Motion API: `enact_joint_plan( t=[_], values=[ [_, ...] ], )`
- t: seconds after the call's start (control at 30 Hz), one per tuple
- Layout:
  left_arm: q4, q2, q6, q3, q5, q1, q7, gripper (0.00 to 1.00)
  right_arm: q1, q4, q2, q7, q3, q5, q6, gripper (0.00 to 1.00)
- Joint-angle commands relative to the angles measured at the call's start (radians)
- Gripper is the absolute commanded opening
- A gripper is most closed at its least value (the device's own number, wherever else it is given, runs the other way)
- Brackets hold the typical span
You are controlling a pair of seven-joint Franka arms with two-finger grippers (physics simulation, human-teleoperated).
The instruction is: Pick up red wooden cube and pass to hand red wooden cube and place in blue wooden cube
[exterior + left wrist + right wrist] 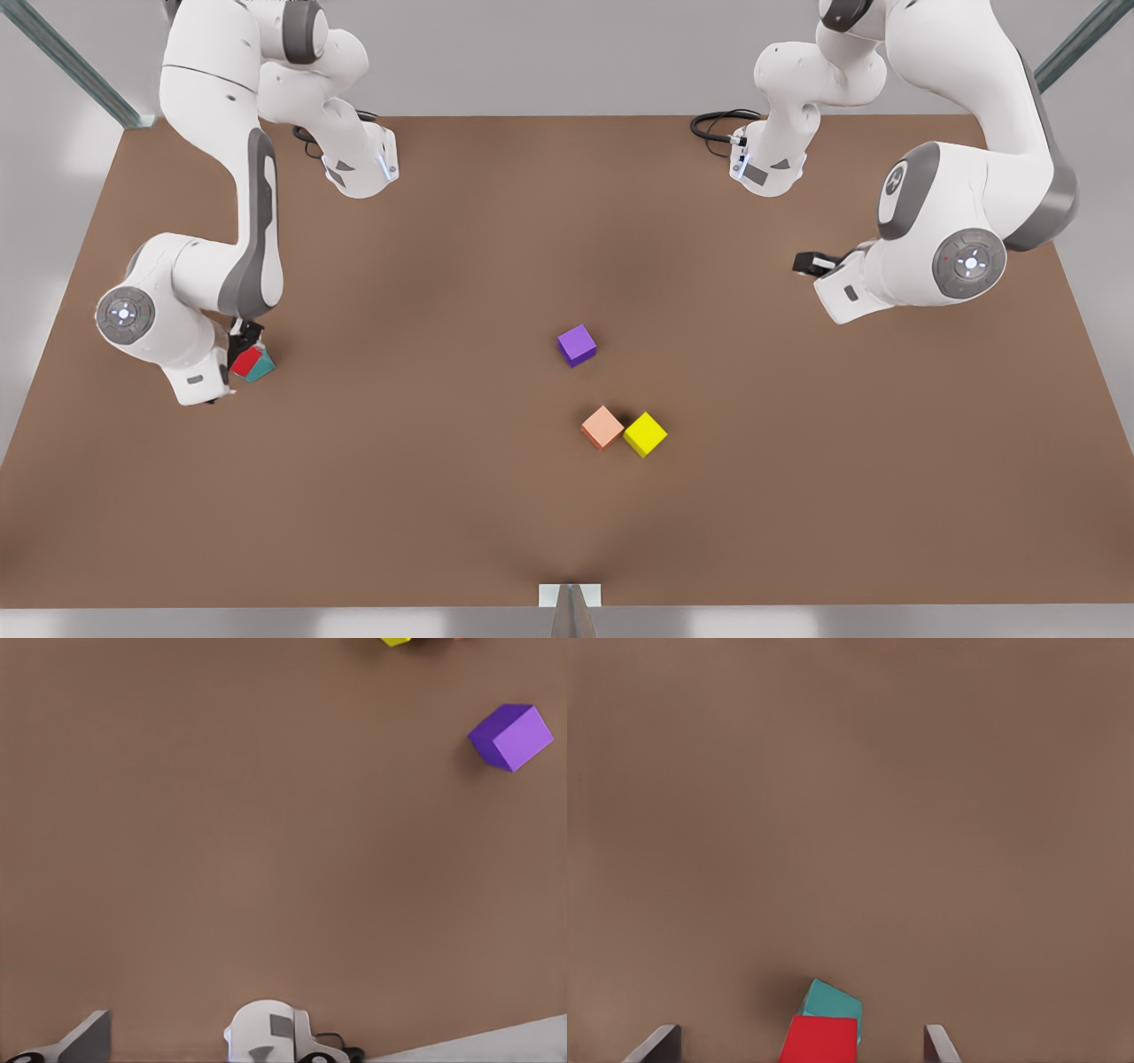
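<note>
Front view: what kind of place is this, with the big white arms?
Probably a robot lab bench, drawn by a computer. A brown table holds small coloured cubes; the right arm has its jaws open by the red cube; the left arm waits.

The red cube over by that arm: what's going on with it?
The right gripper, at the front view's left, is open around the red wooden cube, which sits on the blue wooden cube. The left gripper waits at the front view's right. Purple cube, salmon cube and yellow cube lie mid-table.
</note>
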Motion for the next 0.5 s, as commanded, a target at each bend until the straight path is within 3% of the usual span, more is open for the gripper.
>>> enact_joint_plan(
  t=[0.0, 0.07, 0.13, 0.23, 0.33, 0.37, 0.43, 0.47],
  values=[
    [0.003, -0.001, -0.025, -0.001, -0.001, -0.001, -0.044, 1.00, -0.001, 0.104, 0.080, 0.628, 0.002, 0.087, -0.303, 1.00],
    [0.019, -0.001, -0.025, -0.001, -0.001, -0.001, -0.054, 1.00, -0.050, 0.286, 0.239, 0.725, -0.002, 0.190, -0.454, 1.00],
    [0.019, 0.000, -0.023, -0.001, -0.003, -0.006, -0.057, 1.00, -0.050, 0.295, 0.248, 0.970, 0.001, 0.260, -0.455, 1.00],
    [0.019, 0.000, -0.025, -0.003, -0.004, -0.004, -0.055, 1.00, -0.049, 0.356, 0.262, 1.042, -0.002, 0.259, -0.477, 1.00],
    [0.019, 0.000, -0.025, -0.003, -0.006, -0.001, -0.054, 1.00, -0.078, 0.482, 0.274, 1.107, -0.039, 0.199, -0.668, 1.00],
    [0.019, -0.001, -0.025, -0.003, -0.006, -0.003, -0.055, 1.00, -0.116, 0.534, 0.263, 1.199, 0.008, 0.096, -0.724, 1.00],
    [0.019, -0.001, -0.028, -0.001, -0.018, 0.002, -0.052, 1.00, -0.464, 0.550, 0.098, 1.403, 0.584, -0.128, -0.705, 1.00],
    [0.019, -0.001, -0.028, -0.001, -0.019, 0.002, -0.052, 1.00, -0.501, 0.547, 0.062, 1.409, 0.637, -0.146, -0.695, 1.00]
  ],
)
